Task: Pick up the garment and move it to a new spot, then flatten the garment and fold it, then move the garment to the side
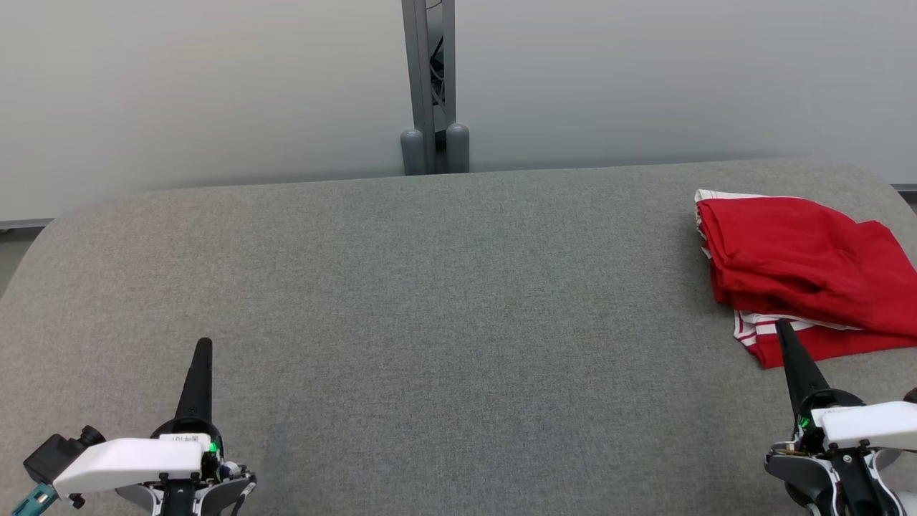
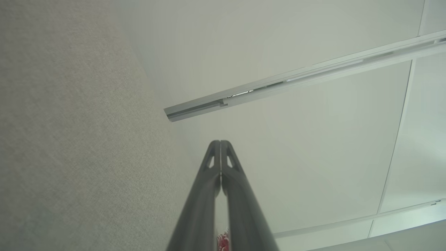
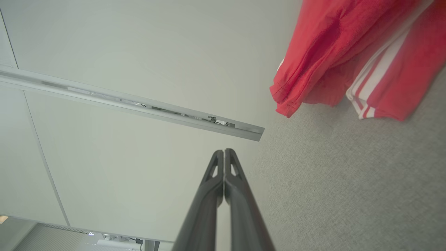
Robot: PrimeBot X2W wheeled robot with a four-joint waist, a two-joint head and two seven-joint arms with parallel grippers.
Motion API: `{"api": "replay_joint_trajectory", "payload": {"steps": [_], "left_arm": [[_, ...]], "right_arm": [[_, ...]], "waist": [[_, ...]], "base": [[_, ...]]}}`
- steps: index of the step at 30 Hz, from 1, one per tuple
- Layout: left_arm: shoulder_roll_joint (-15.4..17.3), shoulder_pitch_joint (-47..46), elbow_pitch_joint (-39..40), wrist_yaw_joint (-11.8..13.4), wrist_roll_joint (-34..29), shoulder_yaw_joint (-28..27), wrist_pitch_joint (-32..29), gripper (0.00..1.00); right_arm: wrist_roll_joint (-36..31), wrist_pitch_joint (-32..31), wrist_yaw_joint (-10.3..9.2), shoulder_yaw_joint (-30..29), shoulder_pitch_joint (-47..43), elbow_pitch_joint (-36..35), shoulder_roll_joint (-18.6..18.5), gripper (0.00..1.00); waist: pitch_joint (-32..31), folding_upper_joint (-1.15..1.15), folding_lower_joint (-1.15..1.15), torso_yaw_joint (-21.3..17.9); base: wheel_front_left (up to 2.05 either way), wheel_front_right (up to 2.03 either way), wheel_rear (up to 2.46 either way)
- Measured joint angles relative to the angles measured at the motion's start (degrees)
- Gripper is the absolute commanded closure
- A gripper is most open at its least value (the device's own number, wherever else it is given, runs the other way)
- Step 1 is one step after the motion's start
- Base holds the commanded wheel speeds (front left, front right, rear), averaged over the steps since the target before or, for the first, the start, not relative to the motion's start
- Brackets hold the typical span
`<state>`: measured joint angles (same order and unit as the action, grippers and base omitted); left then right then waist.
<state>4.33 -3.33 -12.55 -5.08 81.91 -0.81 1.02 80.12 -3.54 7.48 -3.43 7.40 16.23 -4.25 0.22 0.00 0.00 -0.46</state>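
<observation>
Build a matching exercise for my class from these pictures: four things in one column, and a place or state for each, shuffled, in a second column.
Column A
1. red garment
2. left hand
3. right hand
4. grey post

Column B
a. shut, over the near left of the table
b. upright behind the table's far edge
c. lying at the table's right side
d. shut, beside the garment's striped edge

Pairs: 1-c, 2-a, 3-d, 4-b

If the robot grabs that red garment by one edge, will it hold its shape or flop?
Likely flops: the garment lies in soft, loose folds. Looks thin, so probably light. Pushed, it may bunch on the textured table.
</observation>
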Motion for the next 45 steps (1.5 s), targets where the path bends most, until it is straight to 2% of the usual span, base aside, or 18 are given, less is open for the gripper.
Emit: {"api": "replay_joint_trajectory", "payload": {"steps": [32,45], "left_arm": [[-0.2,-2.8,-1.7,-2.4,11.7,-2.8,-3.2,1.0],[-0.3,-2.8,-1.8,-2.4,11.8,-3.1,-3.5,1.0]], "right_arm": [[12.9,-4.3,0.0,-2.5,2.6,1.8,0.1,1.0],[13.1,-4.6,0.0,-2.8,2.6,1.9,0.3,1.0]], "waist": [[0.0,0.0,0.0,0.5],[0.0,0.0,0.0,0.5]], "base": [[0.0,0.0,0.0],[0.0,0.0,0.0]]}}
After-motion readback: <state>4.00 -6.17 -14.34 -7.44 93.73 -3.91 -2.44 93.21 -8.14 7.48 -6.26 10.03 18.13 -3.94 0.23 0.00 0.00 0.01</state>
